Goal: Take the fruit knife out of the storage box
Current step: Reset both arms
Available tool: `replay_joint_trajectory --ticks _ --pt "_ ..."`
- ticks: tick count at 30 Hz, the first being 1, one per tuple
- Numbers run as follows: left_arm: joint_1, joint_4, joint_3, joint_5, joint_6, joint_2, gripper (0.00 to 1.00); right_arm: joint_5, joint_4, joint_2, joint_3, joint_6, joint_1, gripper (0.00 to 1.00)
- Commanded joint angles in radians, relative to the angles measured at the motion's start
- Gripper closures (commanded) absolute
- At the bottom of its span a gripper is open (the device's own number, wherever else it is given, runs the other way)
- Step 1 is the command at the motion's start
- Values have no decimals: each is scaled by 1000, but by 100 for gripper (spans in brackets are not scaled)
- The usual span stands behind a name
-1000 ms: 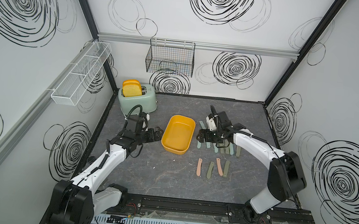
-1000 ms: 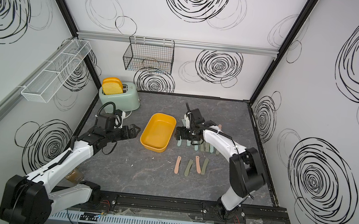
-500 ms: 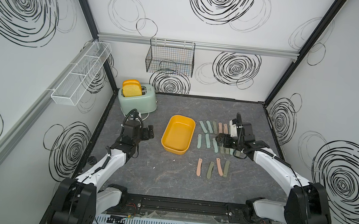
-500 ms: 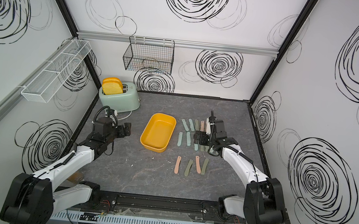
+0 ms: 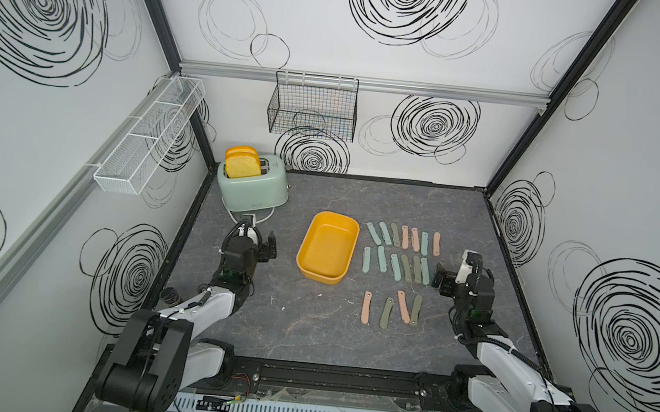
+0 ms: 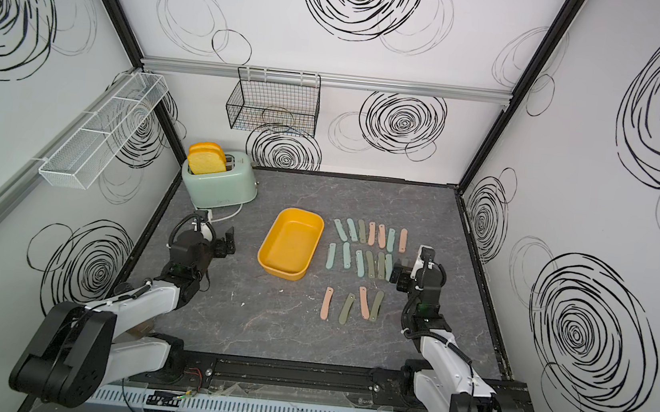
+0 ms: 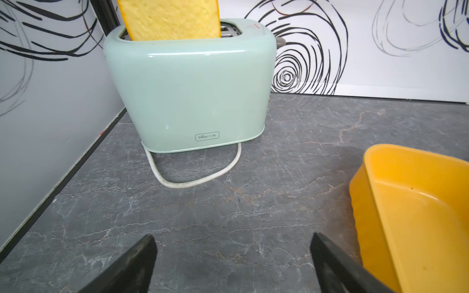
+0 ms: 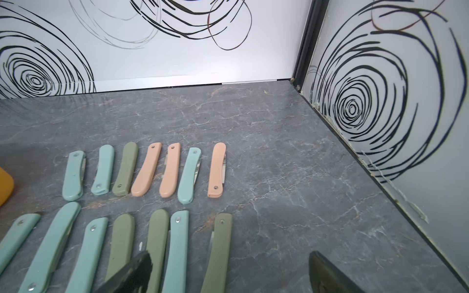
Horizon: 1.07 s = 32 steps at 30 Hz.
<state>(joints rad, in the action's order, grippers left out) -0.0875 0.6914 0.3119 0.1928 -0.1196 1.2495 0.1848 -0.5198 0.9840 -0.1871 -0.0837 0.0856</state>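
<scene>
**Plastic, gloss and stone-look top**

The storage box [image 7: 365, 228] is smooth yellow plastic with a faint sheen. The toaster [image 7: 187, 96] has a glossy mint shell. The folding fruit knives [image 8: 146, 170] have matt plastic handles and metal rivets. The tabletop [image 7: 228, 215] looks like matt, veined grey stone.

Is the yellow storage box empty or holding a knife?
Empty: in both top views the storage box shows bare floor; fruit knives lie outside it.
</scene>
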Motion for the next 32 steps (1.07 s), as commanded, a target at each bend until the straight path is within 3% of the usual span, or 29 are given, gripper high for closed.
replay_joint_trajectory --ticks 1,4,6,9,10,12,14,16,18,22,32 --pt "16 215 -4 -20 -5 72 2 -32 -431 130 49 96 -4 1" --pt "-8 239 19 -15 83 108 2 -11 -636 261 72 124 -7 1" --pt "-21 388 -33 -40 150 123 2 -47 -744 338 75 103 -29 1" --pt "14 550 -87 -55 109 202 2 -63 -985 556 85 87 -44 1" --pt "19 596 -110 -35 98 216 2 -53 -988 586 63 79 -50 1" --pt "3 627 -117 -8 110 223 2 -105 -669 512 -39 53 -84 1" --pt "4 673 -122 -11 112 248 2 -122 -862 568 12 47 -90 1" --pt "8 674 -123 -21 110 246 2 -122 -714 516 -20 56 -88 1" --pt "5 669 -125 -15 110 239 2 -114 -816 545 6 58 -86 1" --pt "-13 648 -127 24 116 222 2 -138 -747 531 -18 74 -82 1" --pt "15 610 -111 -32 103 219 2 -179 -730 529 -25 78 -91 1"
